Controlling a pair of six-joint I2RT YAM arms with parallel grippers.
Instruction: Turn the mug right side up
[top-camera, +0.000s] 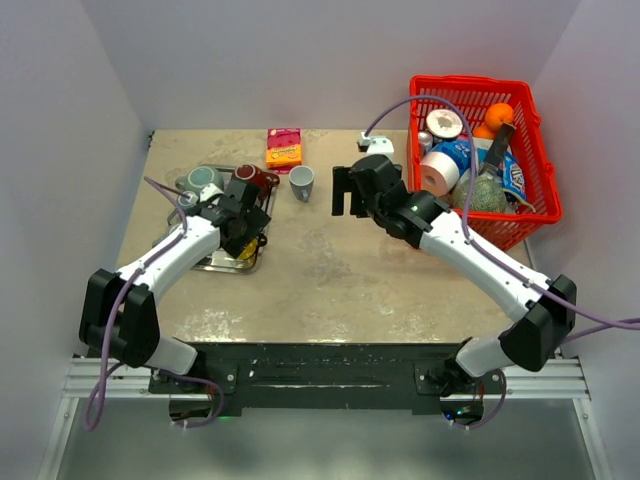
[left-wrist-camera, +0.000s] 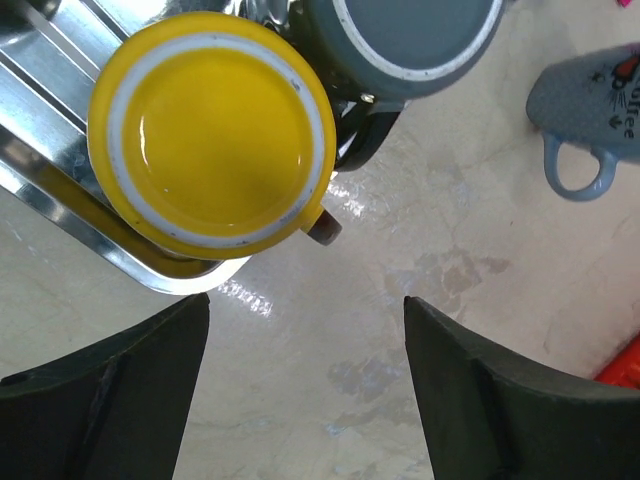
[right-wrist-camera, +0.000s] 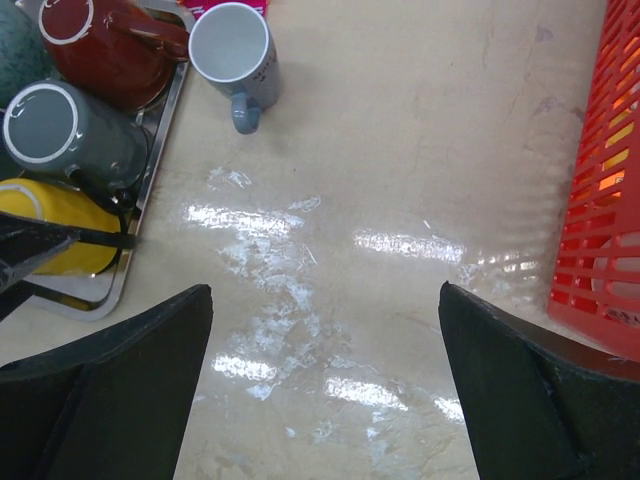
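Yellow mug (left-wrist-camera: 215, 130), grey mug (left-wrist-camera: 415, 40) in tray (left-wrist-camera: 50, 207)

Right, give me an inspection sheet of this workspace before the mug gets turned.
Surface: beige stone-look table, glare patches, no spill seen.
Job's things: yellow mug base-up in the metal tray, grey mug base-up beside it, red mug also in the tray; blue-grey mug upright on the table beside the tray.
Clutter: red basket full of items; pink box.
Grippers: left gripper open, empty, near the yellow mug; right gripper open over bare table.
Cables: purple cable arcs over the basket.
Surroundings: white walls on three sides.
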